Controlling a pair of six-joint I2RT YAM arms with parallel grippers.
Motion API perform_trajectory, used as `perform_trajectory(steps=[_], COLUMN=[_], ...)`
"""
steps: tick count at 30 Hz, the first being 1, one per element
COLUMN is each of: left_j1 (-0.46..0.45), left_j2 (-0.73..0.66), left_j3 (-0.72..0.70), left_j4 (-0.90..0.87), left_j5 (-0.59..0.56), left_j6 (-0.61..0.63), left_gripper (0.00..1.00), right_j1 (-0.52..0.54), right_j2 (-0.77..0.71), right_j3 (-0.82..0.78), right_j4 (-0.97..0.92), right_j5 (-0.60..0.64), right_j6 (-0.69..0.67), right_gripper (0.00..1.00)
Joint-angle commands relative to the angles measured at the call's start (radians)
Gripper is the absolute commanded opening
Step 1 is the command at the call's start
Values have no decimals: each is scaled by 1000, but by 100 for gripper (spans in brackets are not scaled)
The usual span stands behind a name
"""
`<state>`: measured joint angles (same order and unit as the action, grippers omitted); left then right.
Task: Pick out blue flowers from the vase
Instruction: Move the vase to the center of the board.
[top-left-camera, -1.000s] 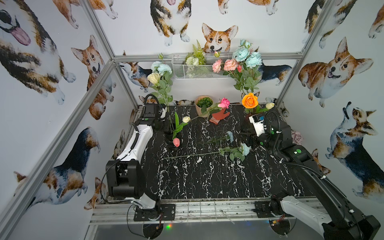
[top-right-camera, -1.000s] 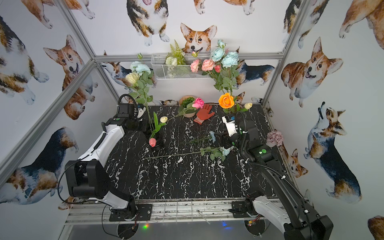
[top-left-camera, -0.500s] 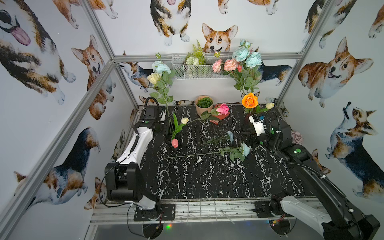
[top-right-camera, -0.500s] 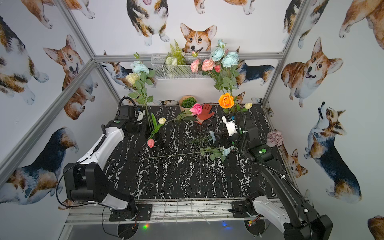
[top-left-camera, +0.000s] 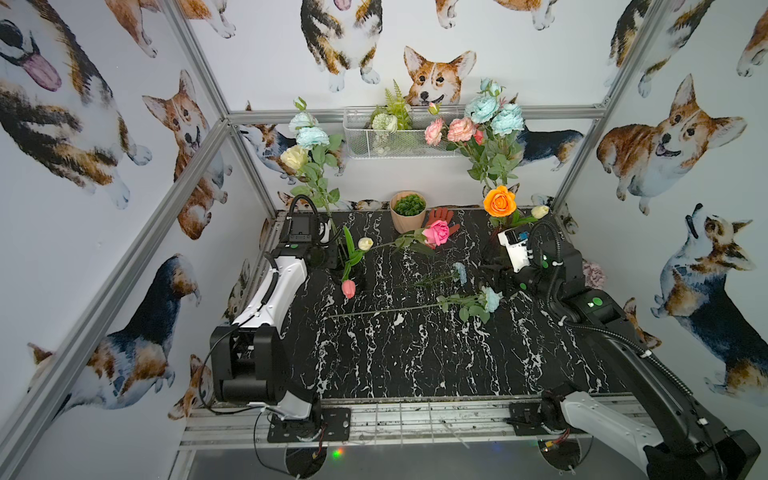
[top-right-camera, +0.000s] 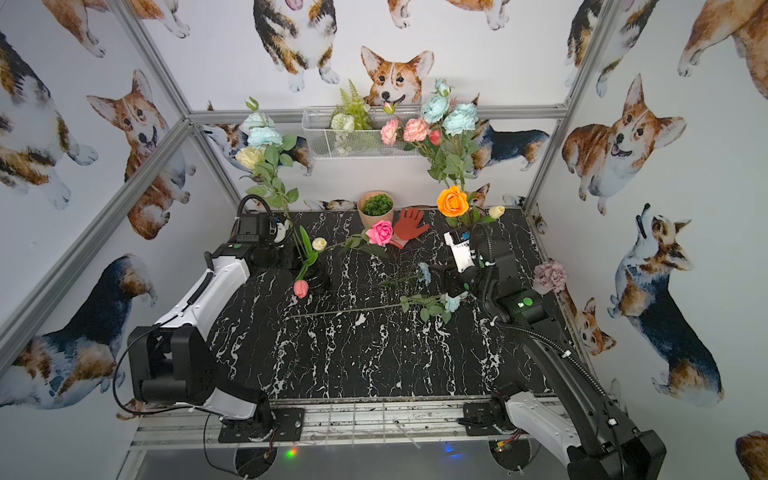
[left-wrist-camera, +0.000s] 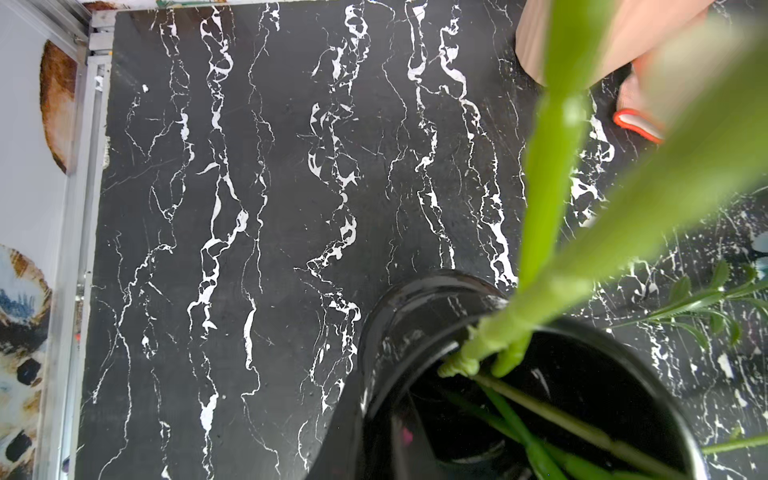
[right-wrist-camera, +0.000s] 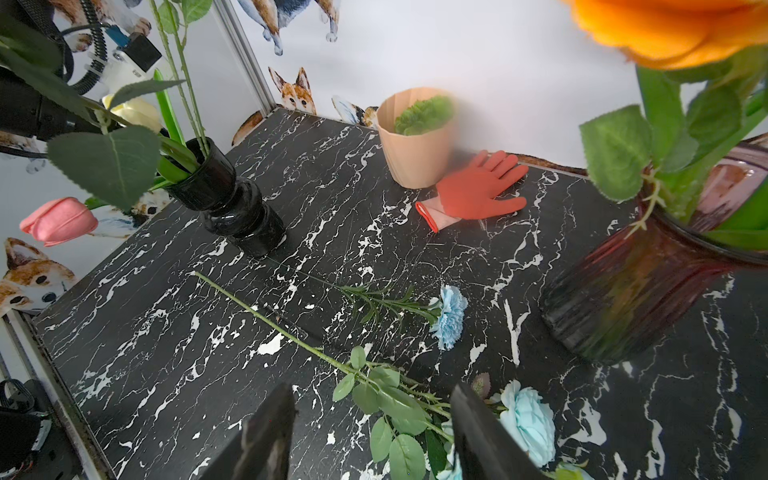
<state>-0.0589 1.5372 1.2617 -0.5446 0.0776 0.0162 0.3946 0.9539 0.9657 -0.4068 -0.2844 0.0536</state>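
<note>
Pale blue flowers (top-left-camera: 311, 135) and a cream bloom stand tall in the black vase (top-left-camera: 355, 276) at the rear left. More blue flowers (top-left-camera: 505, 120) rise with pink blooms from a dark red ribbed vase (right-wrist-camera: 623, 291) at the rear right. An aqua bloom (right-wrist-camera: 528, 419) on a long leafy stem and a small periwinkle bloom (right-wrist-camera: 449, 316) lie on the table. My left gripper (top-left-camera: 337, 258) is at the black vase, one finger on each side of its rim (left-wrist-camera: 415, 299), shut on it. My right gripper (right-wrist-camera: 374, 432) hangs open over the lying aqua stem's leaves, holding nothing.
A peach pot (top-left-camera: 408, 210) and a red glove (top-left-camera: 444, 218) sit at the back. A pink rose (top-left-camera: 436, 232) and a pink tulip (top-left-camera: 348, 288) droop from the black vase. The orange rose (top-left-camera: 498, 200) stands just behind my right wrist. A wire basket (top-left-camera: 399, 137) hangs on the back wall.
My left gripper has closed at the black vase. The pink rose has sunk lower and slightly left, and the tall blue stem has shifted a little. The right arm has not moved.
</note>
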Motion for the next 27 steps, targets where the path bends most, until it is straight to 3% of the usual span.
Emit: perform_trajectory(steps=[1, 12, 24, 27], left_j1=[2, 12, 9, 9], left_j2=[44, 321, 383, 388], left_j3=[56, 384, 479, 491], left_j4=[-7, -93, -171, -182], left_j5=[11, -25, -77, -77], left_j6=[-21, -13, 27, 35], left_gripper=[0, 0, 1, 17], right_j1=[1, 0, -5, -5], right_j2=[6, 6, 37, 43], right_j3=[0, -4, -3, -1], right_j4=[37, 31, 49, 54], right_j5=[3, 13, -2, -7], right_j6=[2, -11, -13, -11], right_gripper=[62, 62, 62, 62])
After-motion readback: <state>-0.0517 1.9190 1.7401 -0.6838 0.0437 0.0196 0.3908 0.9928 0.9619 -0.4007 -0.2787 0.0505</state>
